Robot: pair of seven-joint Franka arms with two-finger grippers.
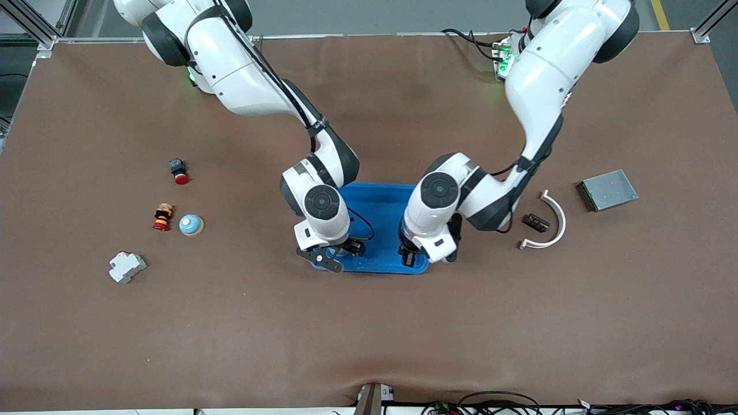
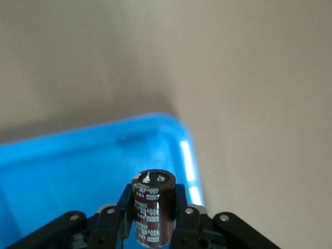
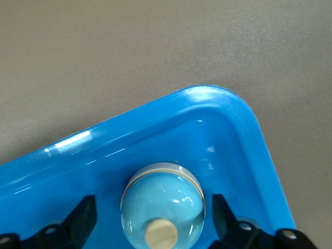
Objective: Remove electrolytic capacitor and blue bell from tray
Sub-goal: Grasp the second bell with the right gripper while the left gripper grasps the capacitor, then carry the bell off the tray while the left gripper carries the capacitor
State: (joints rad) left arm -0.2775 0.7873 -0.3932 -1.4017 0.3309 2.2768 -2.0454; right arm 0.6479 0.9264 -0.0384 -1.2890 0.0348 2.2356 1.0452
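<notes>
While both arms hide much of the tray (image 1: 381,203), the left hand (image 2: 154,220) pinches an upright capacitor (image 2: 153,207) over it. Spread, the right hand (image 3: 150,215) flanks a bell (image 3: 162,207) in the tray; contact is unclear.

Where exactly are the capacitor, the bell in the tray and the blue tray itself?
capacitor (image 2: 153,210): left wrist view, its dark printed side.
bell (image 3: 162,205): right wrist view, its pale blue dome.
blue tray (image 1: 377,199): front view, its bare floor.
</notes>
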